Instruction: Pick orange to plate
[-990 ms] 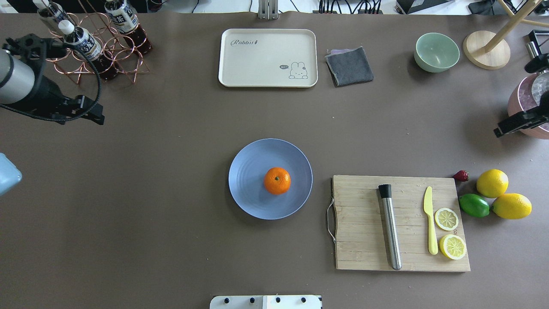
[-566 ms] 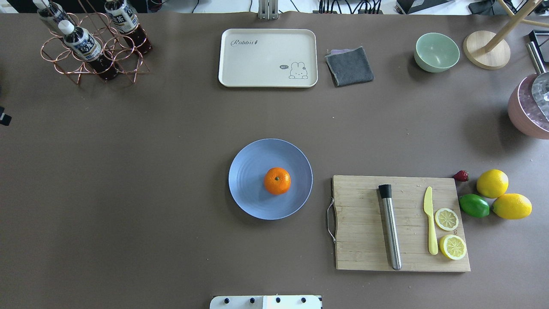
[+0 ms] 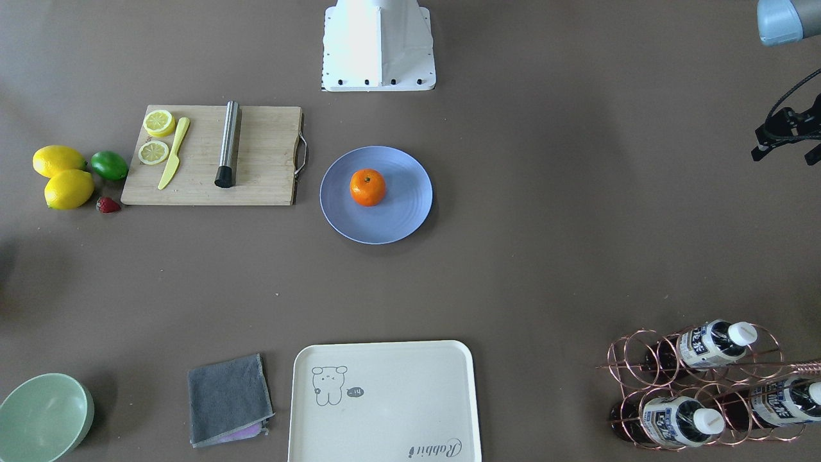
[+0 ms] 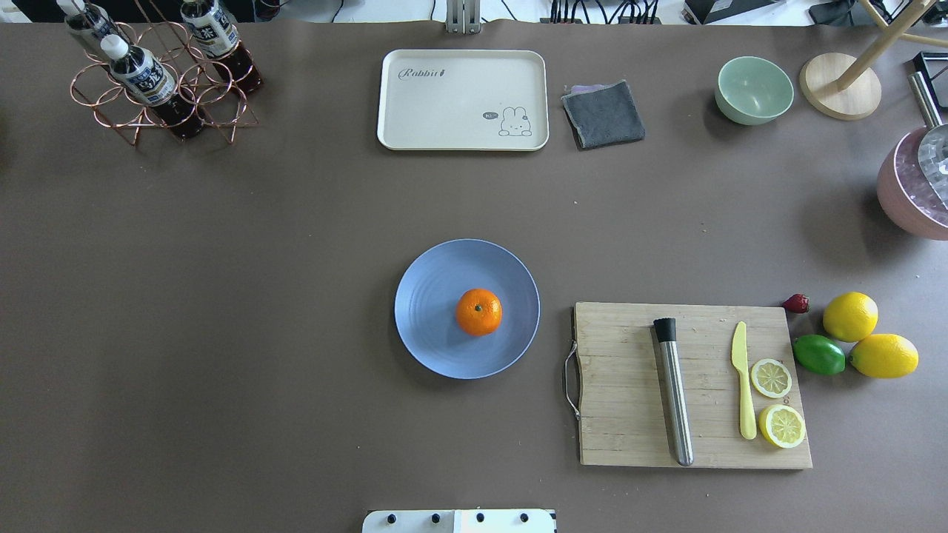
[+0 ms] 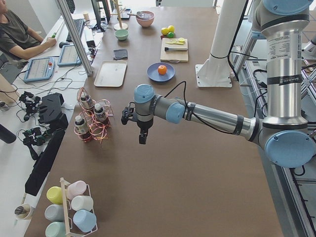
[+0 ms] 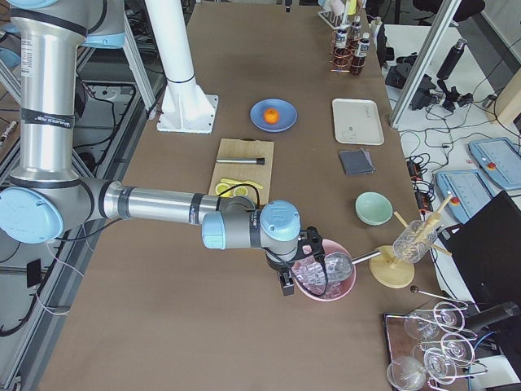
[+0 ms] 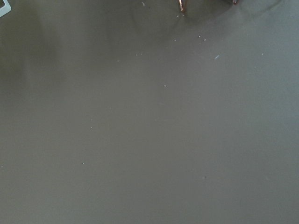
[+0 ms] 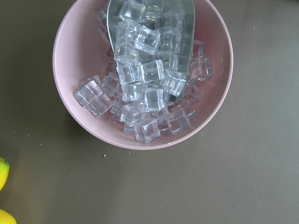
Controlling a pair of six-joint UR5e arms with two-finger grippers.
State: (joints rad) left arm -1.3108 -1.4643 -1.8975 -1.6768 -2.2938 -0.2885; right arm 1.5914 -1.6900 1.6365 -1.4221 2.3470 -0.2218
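The orange rests stem-up on the periwinkle-blue plate, slightly right of its centre; both also show in the front view, orange on plate. Neither gripper is near them. My left gripper hangs over bare table beside the bottle rack, and only its black wrist end shows at the front view's right edge; it is open. My right gripper hovers over the pink bowl of ice; it is open. The wrist views show no fingers.
A wooden cutting board right of the plate carries a steel muddler, a yellow knife and two lemon slices; lemons, a lime and a strawberry lie beyond it. At the far side stand a cream tray, grey cloth, green bowl, bottle rack and pink ice bowl.
Both arms have pulled out of the overhead view, the left off its left edge and the right off its right edge. The orange and plate have not moved.
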